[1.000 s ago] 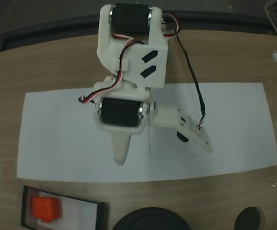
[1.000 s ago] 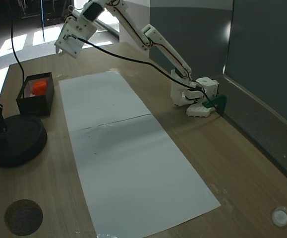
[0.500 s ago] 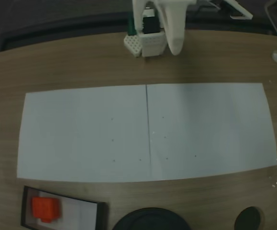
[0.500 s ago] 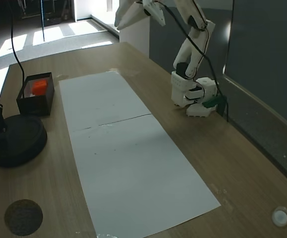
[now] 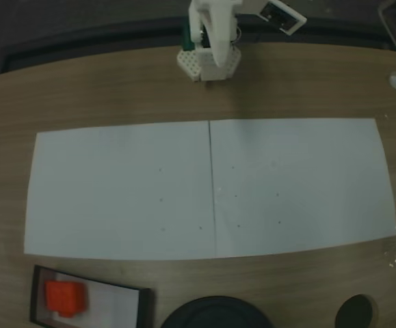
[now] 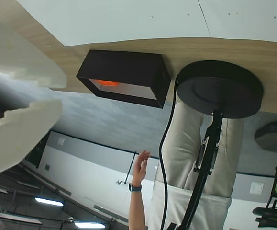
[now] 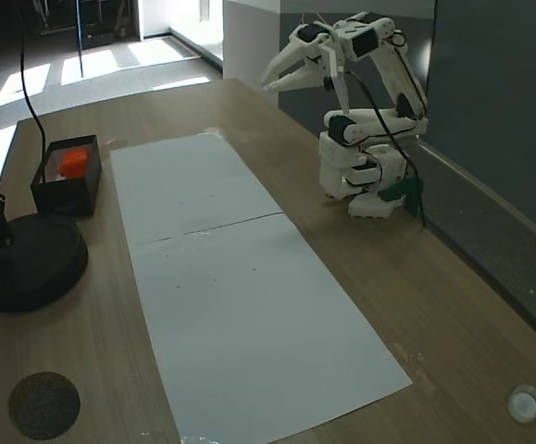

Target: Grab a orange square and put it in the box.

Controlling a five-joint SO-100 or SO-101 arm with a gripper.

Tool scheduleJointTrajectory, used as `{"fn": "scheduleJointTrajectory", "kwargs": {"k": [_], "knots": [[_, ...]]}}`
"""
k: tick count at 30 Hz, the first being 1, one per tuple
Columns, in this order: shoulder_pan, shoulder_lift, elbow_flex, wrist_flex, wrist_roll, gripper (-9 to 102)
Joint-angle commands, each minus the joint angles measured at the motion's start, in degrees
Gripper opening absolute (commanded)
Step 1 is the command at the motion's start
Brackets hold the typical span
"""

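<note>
With the arm folded back over its base at the top middle of a fixed view, the pincer (image 7: 277, 76) hangs well above the surface (image 7: 453, 305), far from anything it might grab; its fingers look a little parted in the wrist view and there's nothing between them; empty, then, and narrowly open as far as I can judge. Down in the lower left corner of a fixed view sits the box (image 5: 143, 301), black-rimmed with a pale floor, and the orange square (image 5: 65, 298) is lying inside it, over toward the box's left end; from the side, at the left of the other fixed view, you can see the block resting on the floor within the dark walls; the wrist view catches just an orange glow through the box's open mouth. So the block looks delivered, and I'd say the arm is tucked up out of the way because its work is done. The white paper sheet (image 5: 286, 184) lies bare across the middle; a round black lamp base (image 7: 27, 264) stands just beside the box; in the wrist view, a person's raised hand (image 6: 140, 166) shows at the bottom centre.
</note>
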Motion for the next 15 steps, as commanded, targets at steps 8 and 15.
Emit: {"fn": "scheduleJointTrajectory", "kwargs": {"k": [8,15], "knots": [[0.79,9.93,15.56,-8.44,0.35,0],[0.79,10.20,34.89,-13.89,0.44,0]]}}
